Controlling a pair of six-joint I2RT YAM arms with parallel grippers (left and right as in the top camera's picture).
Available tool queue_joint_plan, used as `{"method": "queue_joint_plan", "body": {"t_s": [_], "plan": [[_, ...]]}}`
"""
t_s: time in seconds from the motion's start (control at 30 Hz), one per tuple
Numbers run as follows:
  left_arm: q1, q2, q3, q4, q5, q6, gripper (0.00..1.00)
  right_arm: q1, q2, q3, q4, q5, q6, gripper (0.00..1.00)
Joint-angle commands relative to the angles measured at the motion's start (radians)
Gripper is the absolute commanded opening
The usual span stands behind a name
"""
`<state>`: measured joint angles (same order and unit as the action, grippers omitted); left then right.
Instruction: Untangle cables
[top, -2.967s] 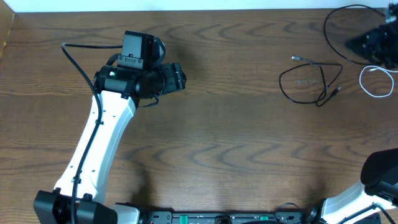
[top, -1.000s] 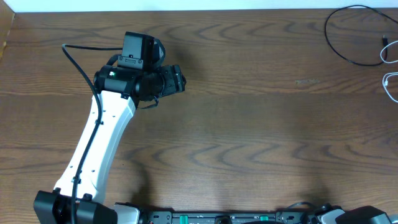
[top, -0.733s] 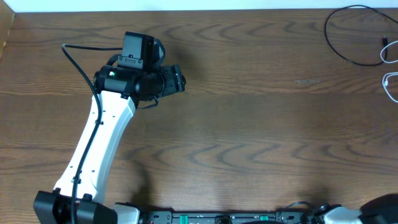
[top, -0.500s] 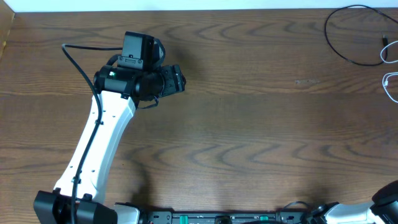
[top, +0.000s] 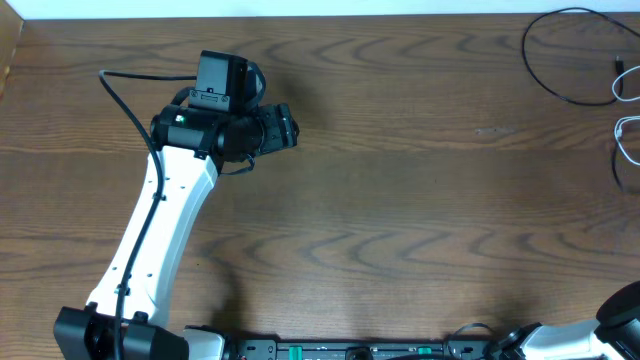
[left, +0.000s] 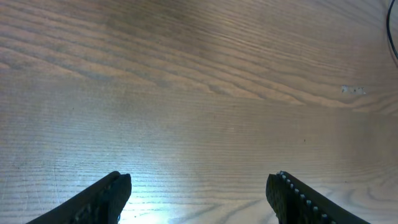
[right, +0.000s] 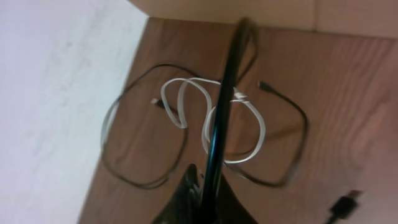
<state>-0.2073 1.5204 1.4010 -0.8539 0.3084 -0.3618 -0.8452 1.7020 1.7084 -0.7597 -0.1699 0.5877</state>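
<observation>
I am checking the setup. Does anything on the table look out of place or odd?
Yes. The black cable and white cable lie crossed in the table's far right corner, the black loop reaching its very edge, where it might slip off. A blurred black cord rises from the shut right tool.

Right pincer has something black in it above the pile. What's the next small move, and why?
Probably lower the right pincer to lay the black cable on the table by the pile. It looks shut on a black strand hanging over the white cable and thin black loop, which overlap by the table corner; laying it down would let the pincer release it. The left pincer is open, far off.
</observation>
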Motion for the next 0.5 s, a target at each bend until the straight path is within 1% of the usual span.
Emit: {"method": "queue_joint_plan", "body": {"t_s": [0.0, 0.07, 0.1, 0.17, 0.2, 0.37, 0.43, 0.47], "plan": [[0.002, -0.011, 0.01, 0.0, -0.008, 0.014, 0.75, 0.003, 0.049, -0.016, 0.003, 0.048, -0.023, 0.51], [0.002, -0.011, 0.01, -0.001, -0.008, 0.014, 0.75, 0.004, 0.078, -0.016, 0.017, -0.008, -0.024, 0.74], [0.002, -0.011, 0.01, -0.001, -0.008, 0.014, 0.75, 0.004, 0.085, -0.015, 0.022, -0.04, -0.024, 0.76], [0.002, -0.011, 0.01, -0.001, -0.008, 0.014, 0.75, 0.004, 0.096, -0.015, 0.037, -0.186, -0.058, 0.95], [0.002, -0.011, 0.01, -0.002, -0.008, 0.014, 0.75, 0.008, 0.093, -0.014, 0.042, -0.267, -0.09, 0.99], [0.002, -0.011, 0.01, -0.002, -0.008, 0.014, 0.75, 0.043, 0.05, -0.014, 0.024, -0.467, -0.173, 0.99], [0.001, -0.011, 0.01, -0.002, -0.008, 0.014, 0.76, 0.093, 0.004, -0.014, 0.005, -0.591, -0.246, 0.99], [0.002, -0.011, 0.01, -0.002, -0.007, 0.014, 0.87, 0.111, -0.011, -0.014, -0.002, -0.62, -0.264, 0.99]]}}
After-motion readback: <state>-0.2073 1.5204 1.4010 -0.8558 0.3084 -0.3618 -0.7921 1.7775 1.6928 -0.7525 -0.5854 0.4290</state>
